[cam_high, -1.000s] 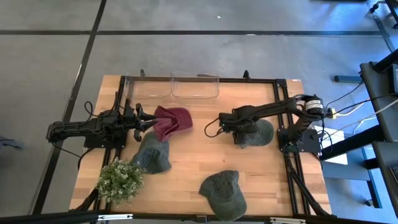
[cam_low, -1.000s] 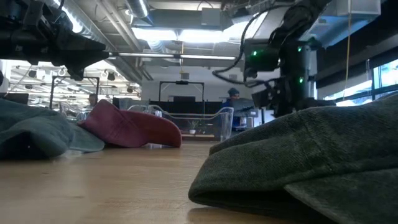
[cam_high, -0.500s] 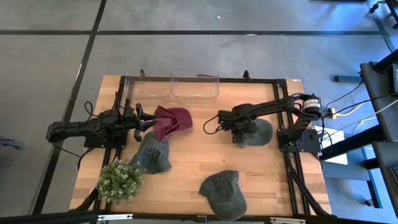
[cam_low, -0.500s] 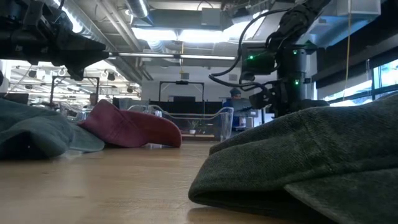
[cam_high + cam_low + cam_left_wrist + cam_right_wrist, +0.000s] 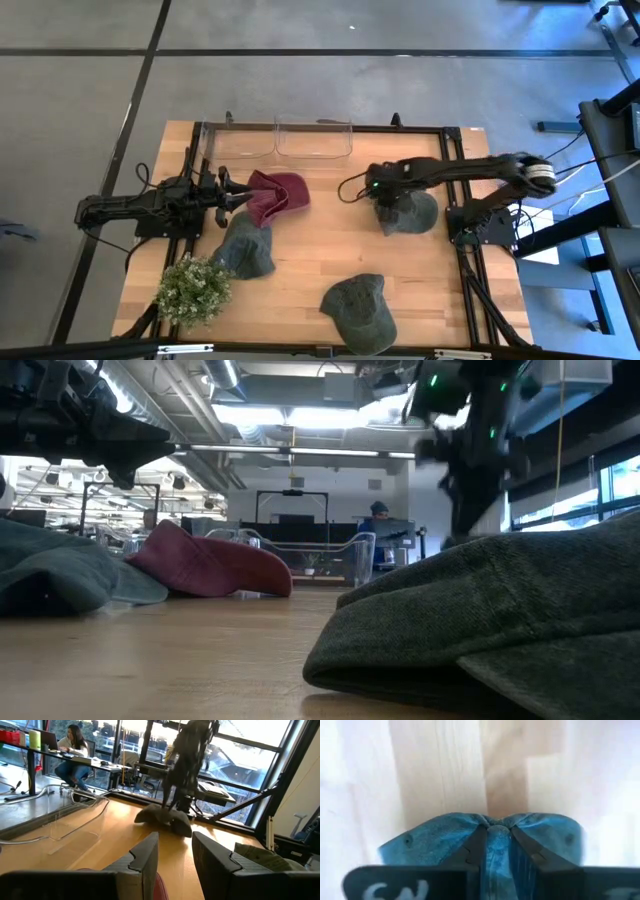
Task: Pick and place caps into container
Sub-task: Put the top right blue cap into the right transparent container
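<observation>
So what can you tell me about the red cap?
The maroon cap is soft fabric, lying crumpled on the wooden table just in front of the clear container. The left claw sits right at its edge, fingers open. A grey-green cap lies close beside it.

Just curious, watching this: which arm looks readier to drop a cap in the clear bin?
The right: its tool pinches a grey-green cap. The left tool sits open beside the maroon cap.

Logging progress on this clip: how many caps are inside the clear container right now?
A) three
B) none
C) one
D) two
B: the container holds nothing, while the maroon cap and two grey-green caps lie on the table and the right gripper holds a third grey-green one.
</observation>
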Available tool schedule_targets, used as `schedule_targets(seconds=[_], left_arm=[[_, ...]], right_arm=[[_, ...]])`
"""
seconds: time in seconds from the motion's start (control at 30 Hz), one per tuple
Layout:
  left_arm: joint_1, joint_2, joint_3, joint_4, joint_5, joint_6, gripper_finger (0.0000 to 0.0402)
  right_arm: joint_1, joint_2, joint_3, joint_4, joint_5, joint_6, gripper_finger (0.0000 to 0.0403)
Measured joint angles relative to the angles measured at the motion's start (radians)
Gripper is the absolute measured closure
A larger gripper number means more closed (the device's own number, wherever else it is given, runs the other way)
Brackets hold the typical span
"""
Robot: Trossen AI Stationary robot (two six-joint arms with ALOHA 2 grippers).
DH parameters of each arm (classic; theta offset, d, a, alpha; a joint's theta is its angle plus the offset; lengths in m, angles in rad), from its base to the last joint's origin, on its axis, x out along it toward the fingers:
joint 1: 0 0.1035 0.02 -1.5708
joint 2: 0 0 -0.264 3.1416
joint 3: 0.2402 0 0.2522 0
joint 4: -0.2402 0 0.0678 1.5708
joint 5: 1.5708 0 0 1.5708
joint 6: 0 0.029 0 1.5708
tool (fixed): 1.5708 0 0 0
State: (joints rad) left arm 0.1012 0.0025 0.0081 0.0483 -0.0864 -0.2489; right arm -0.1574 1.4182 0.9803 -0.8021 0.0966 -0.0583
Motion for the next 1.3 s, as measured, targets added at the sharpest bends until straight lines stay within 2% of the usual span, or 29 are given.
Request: schedule_targets(seconds=[0.13, 0.27, 0.5, 0.63, 0.87, 1.07, 1.3], left_arm=[[0.0, 0.0, 0.0, 0.0, 0.0, 0.0, 0.0286], [0.0, 0.0, 0.0, 0.0, -0.001, 0.0, 0.0286], [0.0, 0.0, 0.0, 0.0, -0.001, 0.0, 0.0286], [0.0, 0.0, 0.0, 0.0, -0.001, 0.0, 0.0286], [0.0, 0.0, 0.0, 0.0, -0.002, 0.0, 0.0286], [0.0, 0.0, 0.0, 0.0, -0.002, 0.0, 0.0286], [0.0, 0.0, 0.0, -0.001, -0.002, 0.001, 0.0286]], right_arm=[[0.0, -0.125, 0.087, -0.007, 0.076, -0.003, 0.0341], [-0.024, -0.179, 0.23, 0.004, 0.129, -0.089, 0.0341], [-0.109, -0.165, 0.428, 0.258, 0.13, -0.308, 0.0341], [-0.185, -0.091, 0.493, 0.403, 0.048, -0.398, 0.0341], [-0.318, 0.102, 0.541, 0.514, -0.173, -0.393, 0.0341], [-0.365, 0.289, 0.537, 0.585, -0.253, -0.392, 0.0341], [-0.371, 0.445, 0.537, 0.69, -0.282, -0.39, 0.0341]])
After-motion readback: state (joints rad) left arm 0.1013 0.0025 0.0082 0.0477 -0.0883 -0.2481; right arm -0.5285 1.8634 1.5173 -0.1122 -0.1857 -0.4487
